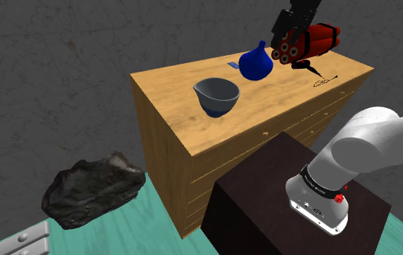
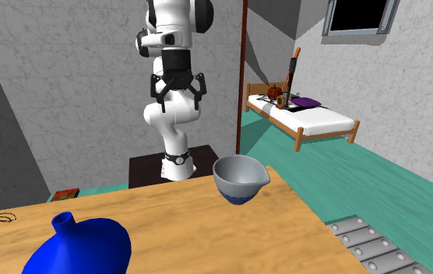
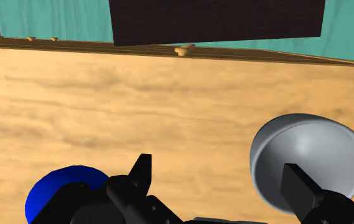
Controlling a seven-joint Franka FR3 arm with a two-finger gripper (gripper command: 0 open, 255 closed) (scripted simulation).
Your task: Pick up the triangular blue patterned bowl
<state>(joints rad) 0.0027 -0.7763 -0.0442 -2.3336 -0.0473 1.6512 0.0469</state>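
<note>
- The tool (image 2: 180,101) is hanging released above the wooden bench (image 1: 171,87), its two black fingers standing wide apart and gripping nothing.
- The bowl (image 1: 217,96) is sitting upright on the bench top, on the side nearer the dark stand (image 1: 294,206). It is showing a pale grey inside, a blue lower outside and a rounded three-cornered rim.
- In the wrist view, the bowl is lying just outside the gap between the fingers, with one finger (image 3: 300,191) partly covering its rim.
- A blue vase (image 1: 256,64) with a narrow neck is standing on the bench apart from the bowl and farther from the stand. In the wrist view, it is peeking out beside the other finger.
- A bundle of red sticks (image 1: 309,42) is lying at the bench's far corner in the shoulder view. The tool is showing just above it at the top edge, though its height over the bench is hard to judge there.
- A thin black wire loop (image 1: 325,80) is lying flat on the bench near the bundle.
- A dark rock (image 1: 95,190) is resting on the green floor at the shoulder view's left, beside the bench.
- A bed (image 2: 316,117) is standing in the background at the second exterior view's right, carrying a few small things.
</note>
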